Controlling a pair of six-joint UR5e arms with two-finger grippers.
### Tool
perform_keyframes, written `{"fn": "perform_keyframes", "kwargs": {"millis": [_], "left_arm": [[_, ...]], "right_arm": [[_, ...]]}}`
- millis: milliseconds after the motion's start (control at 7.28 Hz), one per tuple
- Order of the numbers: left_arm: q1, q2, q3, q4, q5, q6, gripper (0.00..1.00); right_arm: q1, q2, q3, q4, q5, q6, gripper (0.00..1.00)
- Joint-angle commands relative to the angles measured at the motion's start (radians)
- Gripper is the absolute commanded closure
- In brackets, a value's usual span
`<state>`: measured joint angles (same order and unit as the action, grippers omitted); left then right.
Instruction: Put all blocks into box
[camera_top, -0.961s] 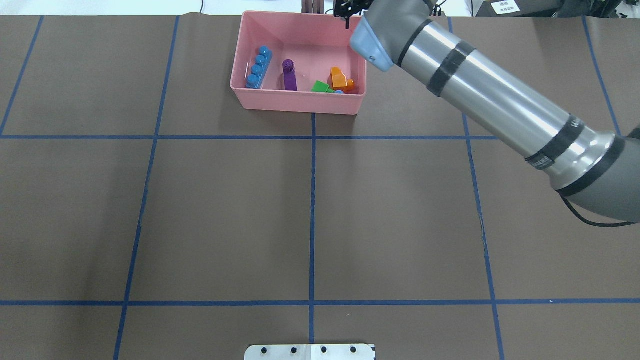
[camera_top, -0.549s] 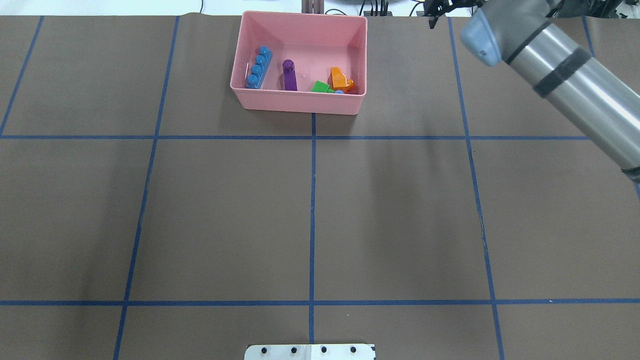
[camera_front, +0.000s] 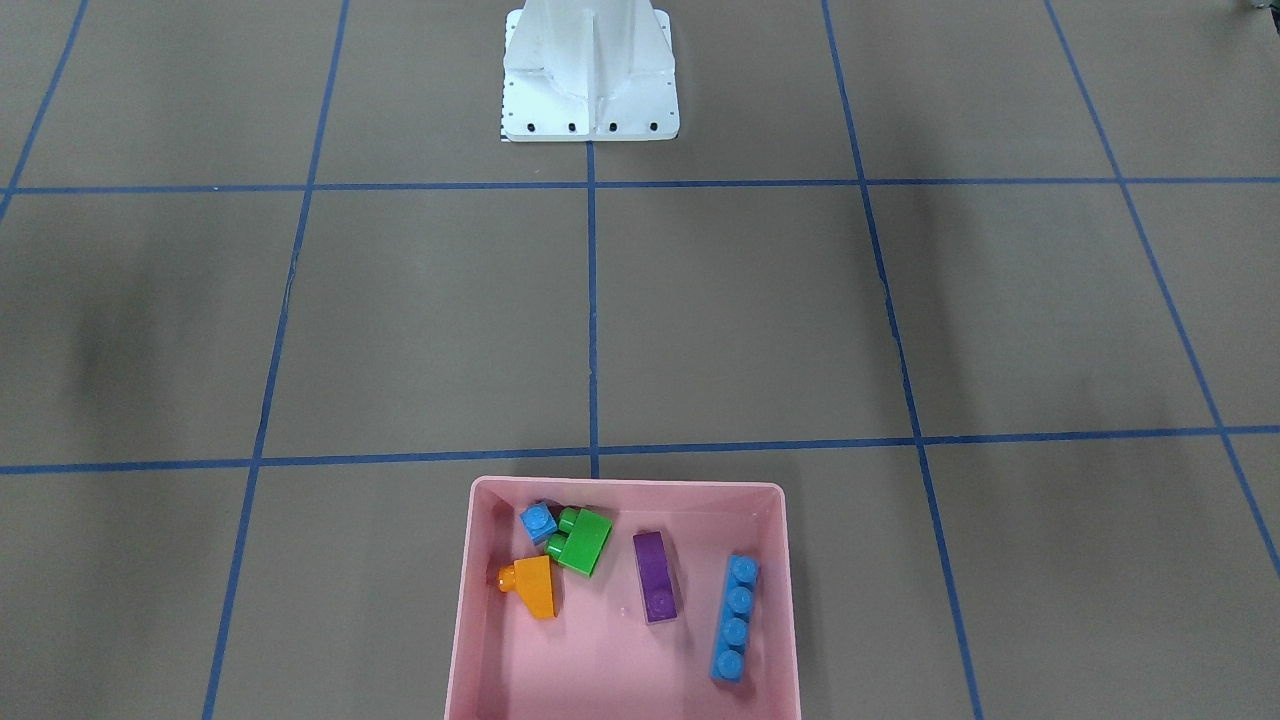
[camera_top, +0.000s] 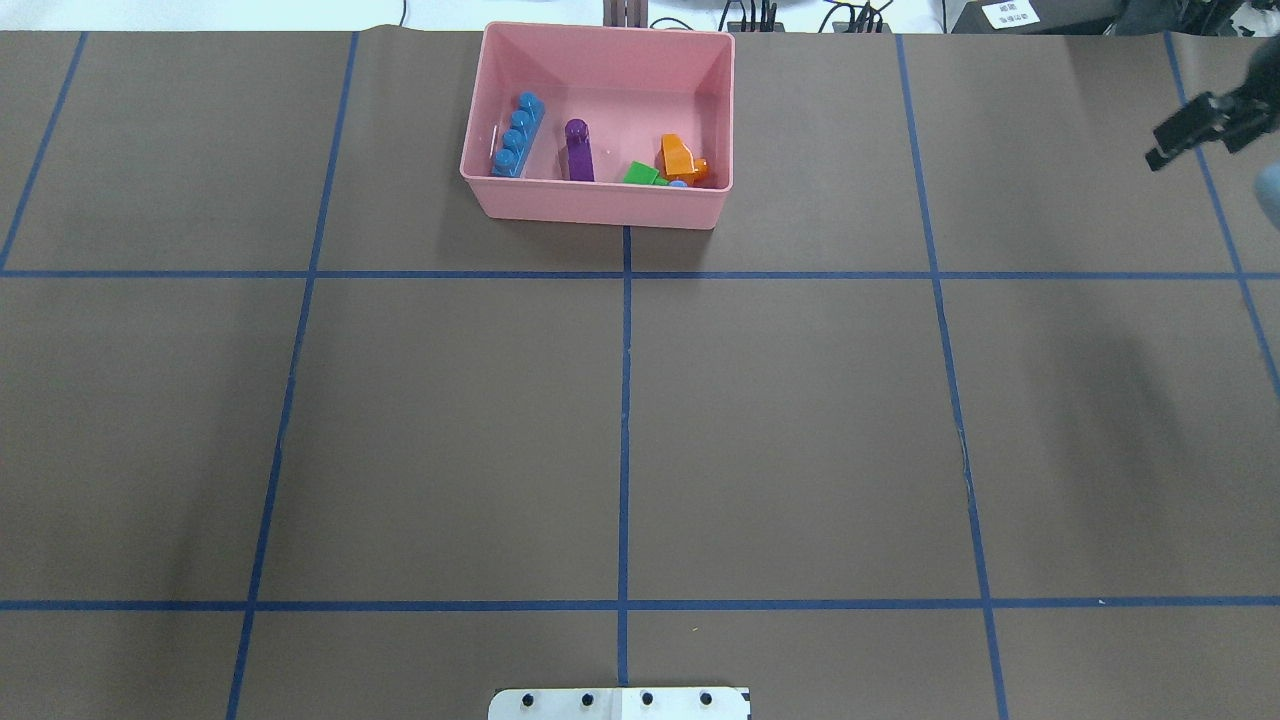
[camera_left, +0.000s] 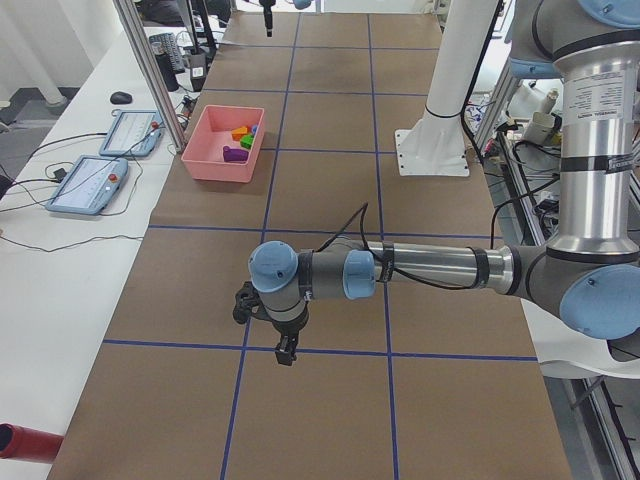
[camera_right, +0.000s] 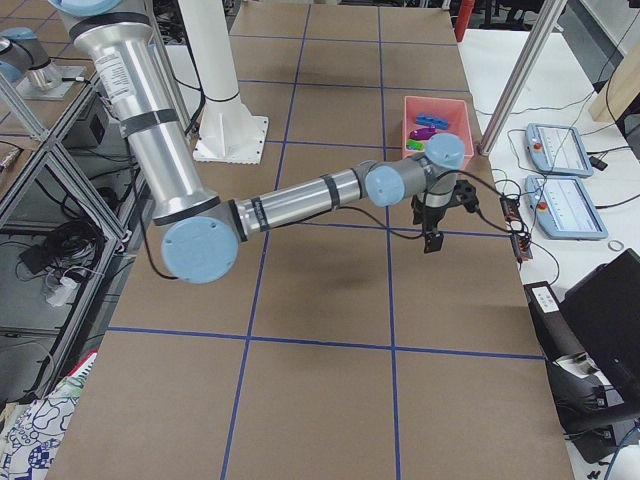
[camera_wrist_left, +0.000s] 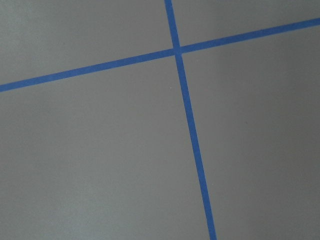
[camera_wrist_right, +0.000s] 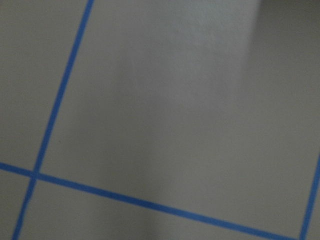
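We saw broad brown table (camera_top: 800, 420) between the pink box (camera_top: 600, 208), at its far edge, and both arms. Side views alone showed each arm stretched level, left gripper (camera_left: 285, 354) and right gripper (camera_right: 431, 242) pointing down, both open and empty. The box held all blocks: long blue (camera_front: 734, 620), purple (camera_front: 655, 585), green (camera_front: 585, 540), orange (camera_front: 538, 590), tiny blue (camera_front: 538, 522).

The right arm (camera_right: 300, 200) stretches low over the brown worktop (camera_right: 320, 390). Its pincer (camera_right: 432, 241) points down above a blue tape line, well away from the pink box (camera_right: 453, 104), which holds the blocks (camera_right: 428, 124).
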<state>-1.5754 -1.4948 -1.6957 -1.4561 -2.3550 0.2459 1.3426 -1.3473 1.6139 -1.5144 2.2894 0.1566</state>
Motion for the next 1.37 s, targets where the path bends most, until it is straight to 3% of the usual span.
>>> {"fn": "perform_keyframes", "kwargs": {"millis": [0, 137, 1236], "left_arm": [[-0.002, 0.002, -0.018, -0.006, -0.003, 0.004, 0.0], [-0.002, 0.005, -0.028, -0.009, -0.009, 0.004, 0.0], [-0.003, 0.015, -0.032, -0.01, -0.03, 0.004, 0.0]], "right_arm": [[0.105, -0.346, 0.22, 0.008, -0.002, -0.065, 0.0], [0.162, -0.431, 0.269, 0.064, -0.005, -0.101, 0.0], [0.139, -0.478, 0.224, 0.063, 0.016, -0.187, 0.0]]}}
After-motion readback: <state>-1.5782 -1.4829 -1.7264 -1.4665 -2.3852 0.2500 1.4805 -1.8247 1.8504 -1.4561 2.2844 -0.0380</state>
